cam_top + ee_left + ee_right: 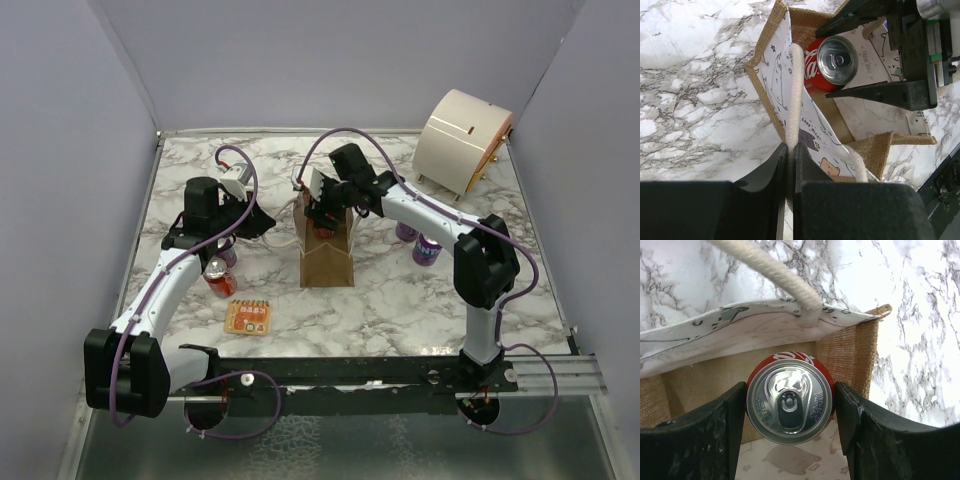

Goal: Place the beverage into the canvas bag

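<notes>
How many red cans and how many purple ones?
Red cans: 2, the Coca-Cola can in the canvas bag and a red can outside it.
Purple cans: 3, near purple can, far purple can and one behind the red can by the left arm.
Total: 5; the left arm may hide more.

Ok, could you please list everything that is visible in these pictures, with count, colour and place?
canvas bag: one, tan-brown, upright mid-table
handle: one, cream, pinched by the left pincer
cola can: one, red, in the bag's open mouth
red can: one, standing beside the left arm
purple cans: at least three, two right of the bag and one behind the red can by the left arm
packet: one, orange, front left of the bag
drum container: one, cream, far right corner
table: one, white-grey marble
left pincer: black, shut on the handle
right pincer: black, gripping the cola can
</notes>
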